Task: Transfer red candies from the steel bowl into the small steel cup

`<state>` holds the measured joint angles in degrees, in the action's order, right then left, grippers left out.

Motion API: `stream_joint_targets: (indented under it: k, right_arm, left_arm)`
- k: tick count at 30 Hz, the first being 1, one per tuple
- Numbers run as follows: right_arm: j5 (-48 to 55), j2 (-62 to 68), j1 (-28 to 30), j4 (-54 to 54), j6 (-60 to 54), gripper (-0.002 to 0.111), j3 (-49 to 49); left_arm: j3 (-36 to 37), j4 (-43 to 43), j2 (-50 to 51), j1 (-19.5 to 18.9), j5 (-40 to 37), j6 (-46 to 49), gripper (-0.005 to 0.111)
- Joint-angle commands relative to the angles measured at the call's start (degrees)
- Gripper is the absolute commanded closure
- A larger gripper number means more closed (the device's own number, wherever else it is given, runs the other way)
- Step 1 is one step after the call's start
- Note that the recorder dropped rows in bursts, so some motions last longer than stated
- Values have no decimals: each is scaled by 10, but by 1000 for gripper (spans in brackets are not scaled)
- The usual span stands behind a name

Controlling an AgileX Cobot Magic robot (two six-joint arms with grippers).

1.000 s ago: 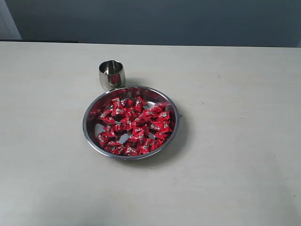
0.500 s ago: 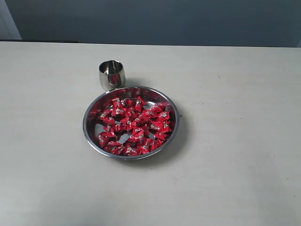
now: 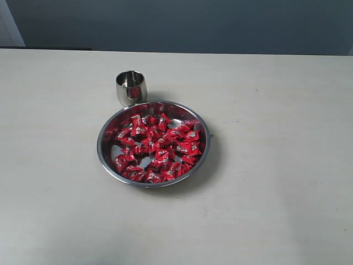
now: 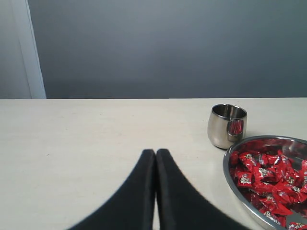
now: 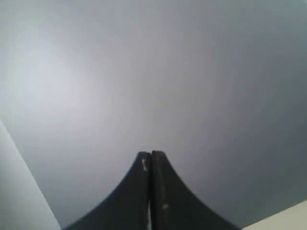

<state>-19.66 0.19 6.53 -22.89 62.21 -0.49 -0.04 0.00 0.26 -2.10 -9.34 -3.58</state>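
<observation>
Red candies (image 3: 157, 146) in shiny wrappers fill the wide steel bowl (image 3: 105, 157) near the middle of the table. The small steel cup (image 3: 131, 88) stands just behind the bowl's far left rim, apparently empty apart from red reflections. Neither arm shows in the exterior view. In the left wrist view my left gripper (image 4: 155, 152) is shut and empty, high over bare table, with the cup (image 4: 227, 125) and the bowl (image 4: 230, 179) of candies (image 4: 266, 175) off to one side ahead. My right gripper (image 5: 151, 154) is shut and empty, pointing at a grey wall.
The pale table (image 3: 276, 165) spreads wide around the bowl and cup. A dark grey wall (image 3: 193, 25) runs along its far edge. A white strip (image 4: 29, 48) stands at the wall's side in the left wrist view.
</observation>
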Motion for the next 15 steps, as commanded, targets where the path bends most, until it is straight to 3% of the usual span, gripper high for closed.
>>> stream_joint_targets:
  k: [1, 10, 15]
  right_arm:
    - [21, 64, 1, -158, 9, 109, -70]
    - [11, 405, -3, -291, 9, 109, -344]
    - [37, 582, -57, -371, 41, 109, -506]
  left_arm:
    - [0, 0, -3, -1, 3, -2, 106]
    - [0, 0, -3, -1, 3, -2, 106]
    - [0, 0, -3, -1, 3, -2, 106]
